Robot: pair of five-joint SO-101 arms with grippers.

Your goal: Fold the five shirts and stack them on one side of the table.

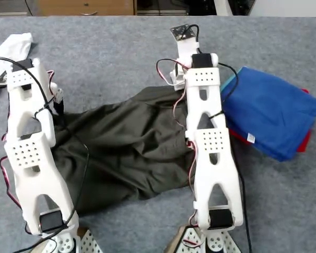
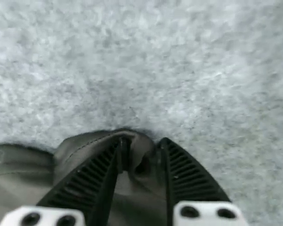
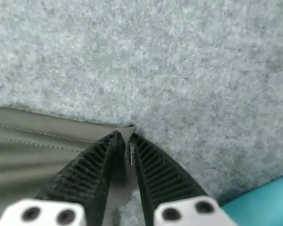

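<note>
Overhead, the olive shirt [image 1: 126, 147] sprawls crumpled on the grey tabletop [image 1: 121, 52] between both arms, with a folded blue shirt [image 1: 268, 110] stacked beside the right arm. Closer in, the wrist views show the left claw [image 2: 140, 141] closing on a bunched fold and the right claw [image 3: 125, 136] pinching a hem corner.

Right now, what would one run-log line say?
left jaws: closing on crumpled dark olive cloth shirt | right jaws: shut on its edge | folded blue cloth shirt: lying aside, untouched
</note>
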